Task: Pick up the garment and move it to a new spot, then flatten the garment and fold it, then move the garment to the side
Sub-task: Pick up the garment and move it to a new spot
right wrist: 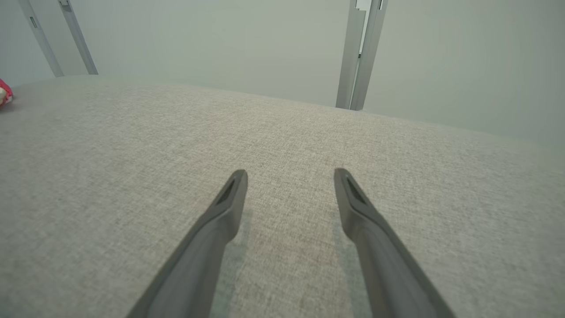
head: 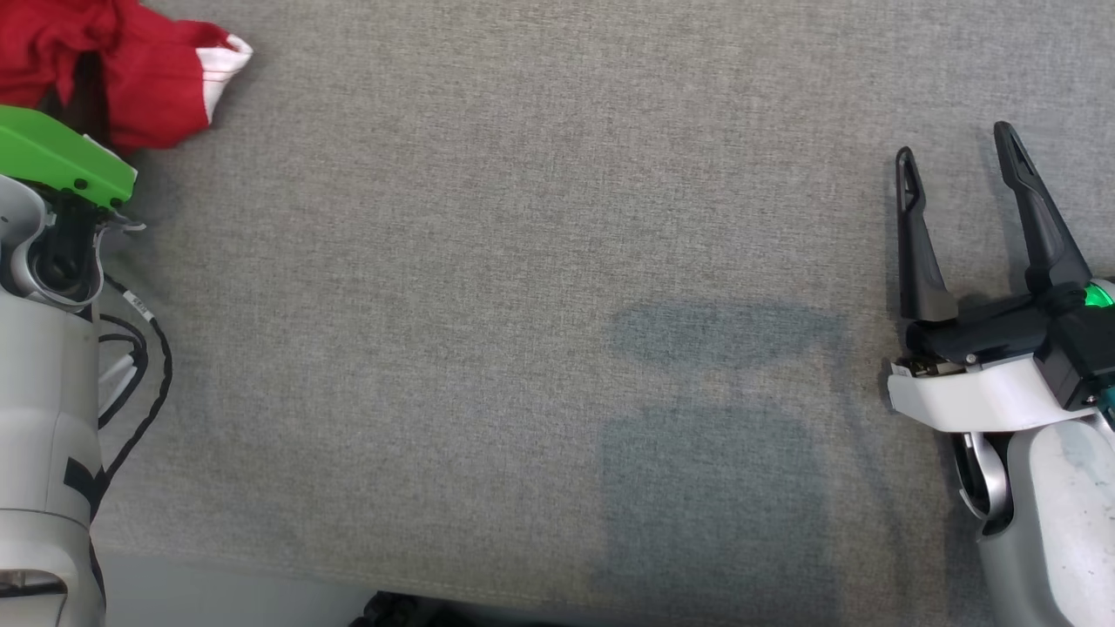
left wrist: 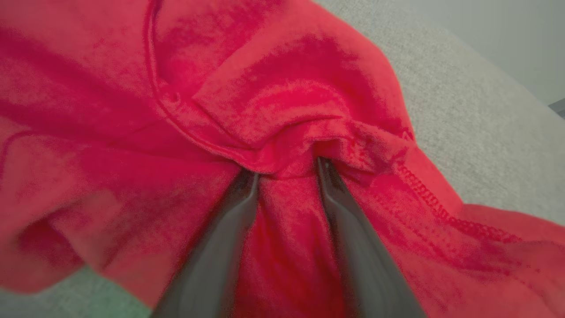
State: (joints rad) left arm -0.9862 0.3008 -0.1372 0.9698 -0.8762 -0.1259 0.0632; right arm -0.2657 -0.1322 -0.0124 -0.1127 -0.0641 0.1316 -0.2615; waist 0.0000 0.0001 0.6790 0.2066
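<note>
Red garment point(left wrist: 287, 101) bunched between left end effector point(left wrist: 287, 168) fingers; grip unclear.

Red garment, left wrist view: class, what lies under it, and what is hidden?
The grey cloth surface lies under the red garment. The left pincer pushes both fingers into a fold, tips covered by fabric. Anything else beneath the heap cannot be seen.

A grey woven fabric surface point(head: 488, 261) spreads across almost the whole head view, evenly lit, with a soft blocky shadow point(head: 714, 418) at lower centre right. Along the bottom left edge runs a pale strip of floor point(head: 218, 601). In the right wrist view a plain pale wall point(right wrist: 220, 39) stands behind the surface. A metal upright point(right wrist: 357, 53) rises at upper centre right, and two slanted ones point(right wrist: 66, 35) at upper left.
</note>
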